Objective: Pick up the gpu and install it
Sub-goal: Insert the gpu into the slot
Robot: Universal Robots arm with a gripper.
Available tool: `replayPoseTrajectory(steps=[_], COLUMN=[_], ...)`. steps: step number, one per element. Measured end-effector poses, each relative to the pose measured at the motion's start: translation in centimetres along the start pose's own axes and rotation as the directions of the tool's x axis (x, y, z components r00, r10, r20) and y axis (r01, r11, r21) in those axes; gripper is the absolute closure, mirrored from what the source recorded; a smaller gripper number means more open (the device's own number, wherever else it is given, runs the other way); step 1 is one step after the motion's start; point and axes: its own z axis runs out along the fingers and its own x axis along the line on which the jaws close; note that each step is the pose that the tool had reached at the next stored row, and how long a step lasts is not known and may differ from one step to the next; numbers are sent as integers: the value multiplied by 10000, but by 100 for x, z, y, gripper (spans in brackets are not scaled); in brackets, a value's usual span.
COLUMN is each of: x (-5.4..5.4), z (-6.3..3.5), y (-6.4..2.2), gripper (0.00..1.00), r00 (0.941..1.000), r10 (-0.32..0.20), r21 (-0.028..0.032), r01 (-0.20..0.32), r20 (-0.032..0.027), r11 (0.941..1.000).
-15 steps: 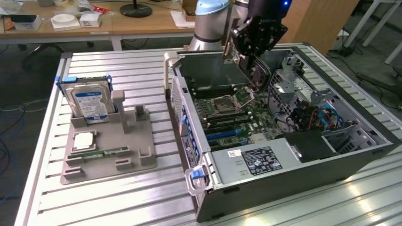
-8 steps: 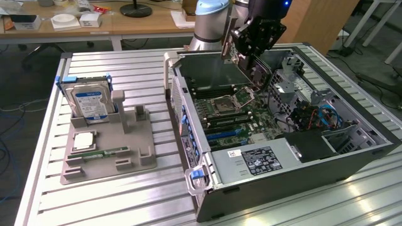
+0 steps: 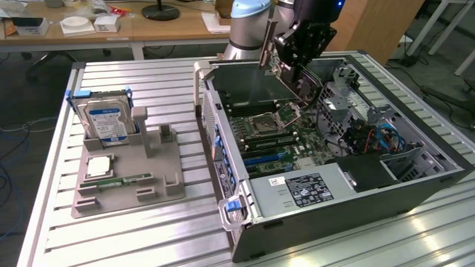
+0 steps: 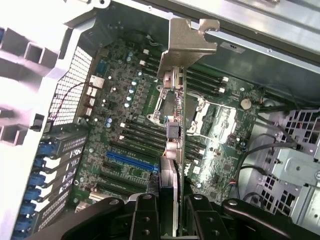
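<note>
A slatted metal table carries an open computer case lying on its side, its motherboard facing up. Beside the case, on the exterior view's left, a grey holder props up a hard drive. Behind the case run wooden desks, with cables on the floor around them. The gpu hangs edge-down above the case's open interior, clear of the motherboard. The gripper has its black fingers clamped on the card's two faces. Seen from the wrist, the gpu shows a thin green edge ending in a bent silver bracket.
</note>
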Motion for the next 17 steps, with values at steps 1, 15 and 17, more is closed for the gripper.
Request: replayPoseTrajectory(steps=[1,15,17], x=[0,0,0], z=[0,0,0], y=[0,0,0], gripper=[73,73,73], r00=[10000,9882,9843], r10=[-95,-1532,-1767], r21=[-4,-62,-75], r01=[95,1532,1767], r20=[-1,-19,-19], r11=[10000,9882,9842])
